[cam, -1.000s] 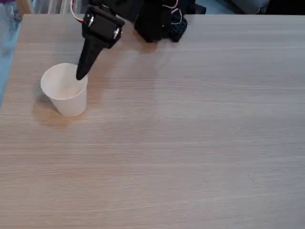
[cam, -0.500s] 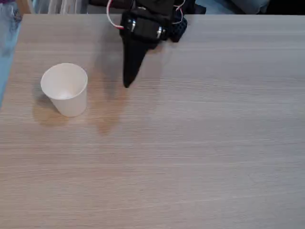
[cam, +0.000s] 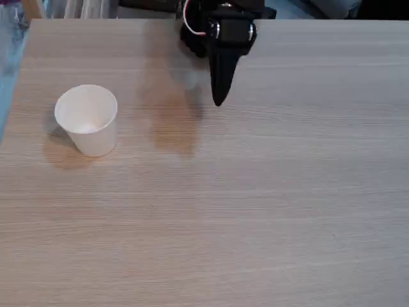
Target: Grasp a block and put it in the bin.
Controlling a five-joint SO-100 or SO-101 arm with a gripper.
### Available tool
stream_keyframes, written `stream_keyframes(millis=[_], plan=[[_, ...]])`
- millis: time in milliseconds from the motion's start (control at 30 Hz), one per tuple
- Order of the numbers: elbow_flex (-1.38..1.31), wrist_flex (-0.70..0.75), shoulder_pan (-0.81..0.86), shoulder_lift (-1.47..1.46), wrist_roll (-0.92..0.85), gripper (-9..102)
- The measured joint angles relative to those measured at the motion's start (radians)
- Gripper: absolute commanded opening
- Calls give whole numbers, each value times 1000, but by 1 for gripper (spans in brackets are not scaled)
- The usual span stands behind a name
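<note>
The bin [cam: 87,119], a white paper cup, stands upright on the left part of the wooden table in the fixed view. My black gripper [cam: 218,101] hangs above the table near the far edge, well to the right of the cup, its fingers drawn together into one point with nothing between them. The block is hidden from view; the cup's inside looks pale and I cannot make out anything in it.
The arm's black base [cam: 220,25] with red and white wires sits at the far edge of the table [cam: 255,204]. The table's left edge runs close to the cup. The gripper's shadow [cam: 176,125] falls between cup and gripper.
The gripper has swung from over the cup's rim to the right, along the far side of the table. The cup has not moved.
</note>
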Motion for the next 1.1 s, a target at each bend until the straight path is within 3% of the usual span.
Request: stream_keyframes(millis=[1100], plan=[[463, 160, -38, 474, 71, 0]])
